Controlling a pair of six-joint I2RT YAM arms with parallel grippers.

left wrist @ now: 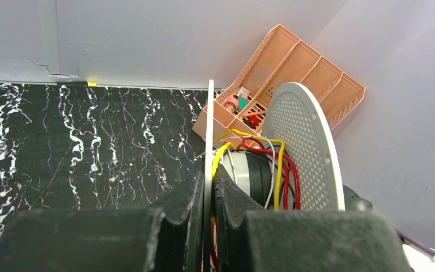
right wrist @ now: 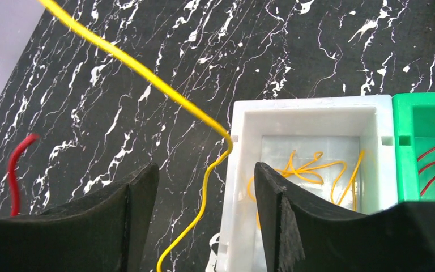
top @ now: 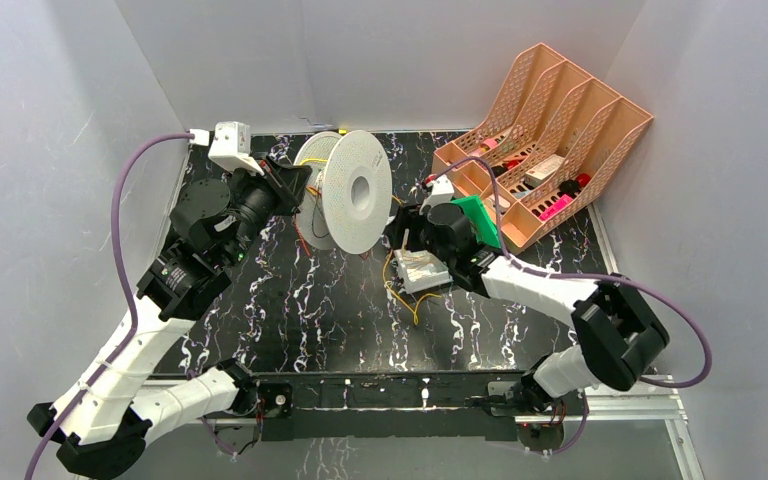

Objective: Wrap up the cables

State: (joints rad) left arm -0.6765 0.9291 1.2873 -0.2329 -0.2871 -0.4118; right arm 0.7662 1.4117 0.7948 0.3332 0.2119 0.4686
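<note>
The white round spool [top: 345, 215] is held in the air above the table. My left gripper [top: 298, 190] is shut on its left flange [left wrist: 209, 124], whose thin edge runs between the jaws. One yellow cable [left wrist: 279, 161] loops over the spool's hub beside red and white wires. My right gripper [top: 407, 240] is open and empty above the left edge of a white bin [right wrist: 311, 106]. A yellow cable [right wrist: 147, 73] runs from the upper left over the bin's corner and down between the open jaws without touching them. More yellow cables [right wrist: 311, 170] lie coiled in the bin.
A green bin [right wrist: 425, 102] with red wires adjoins the white bin on its right. A red wire end [right wrist: 14, 170] hangs above the black marble table. A peach slotted organizer [top: 550, 130] stands at the back right. Loose yellow cable [top: 397, 295] trails in front of the white bin.
</note>
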